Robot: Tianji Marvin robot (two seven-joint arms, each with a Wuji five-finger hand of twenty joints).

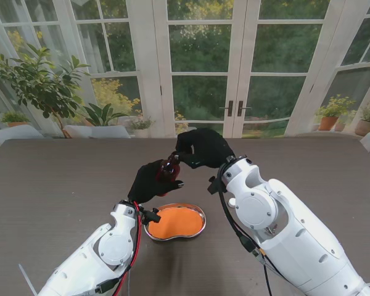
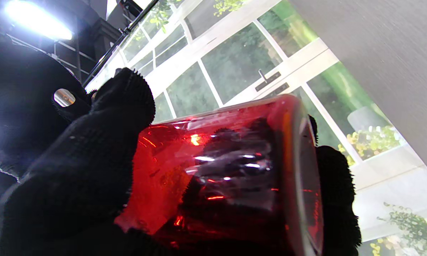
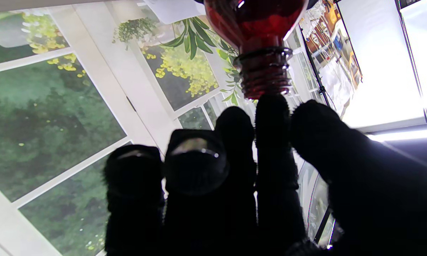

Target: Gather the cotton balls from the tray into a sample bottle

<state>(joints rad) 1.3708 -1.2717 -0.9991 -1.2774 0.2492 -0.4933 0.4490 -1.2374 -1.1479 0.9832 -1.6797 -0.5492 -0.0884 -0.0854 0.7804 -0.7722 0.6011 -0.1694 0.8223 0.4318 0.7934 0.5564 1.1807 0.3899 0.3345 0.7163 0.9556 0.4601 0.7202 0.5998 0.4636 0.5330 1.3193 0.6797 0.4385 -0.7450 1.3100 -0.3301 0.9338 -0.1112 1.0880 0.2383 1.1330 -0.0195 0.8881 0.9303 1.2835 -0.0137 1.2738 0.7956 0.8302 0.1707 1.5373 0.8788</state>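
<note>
My left hand (image 1: pixel 149 183) is shut on a red see-through sample bottle (image 1: pixel 168 168), held up off the table and tilted. The left wrist view shows its black-gloved fingers (image 2: pixel 92 149) wrapped round the bottle's body (image 2: pixel 227 170). My right hand (image 1: pixel 203 148) hovers just beyond it, fingers bunched at the mouth. In the right wrist view one fingertip (image 3: pixel 272 106) touches the bare threaded neck of the bottle (image 3: pixel 265 71), which has no cap. No cotton ball shows between the fingers. A kidney-shaped metal tray (image 1: pixel 200 217) with something orange inside lies nearer to me.
The dark wooden table (image 1: pixel 55 185) runs out to both sides and ends at glass doors (image 1: pixel 234 74) on the far side. Potted plants (image 1: pixel 43 86) stand in front of the windows, beyond the far left edge. Both white forearms flank the tray.
</note>
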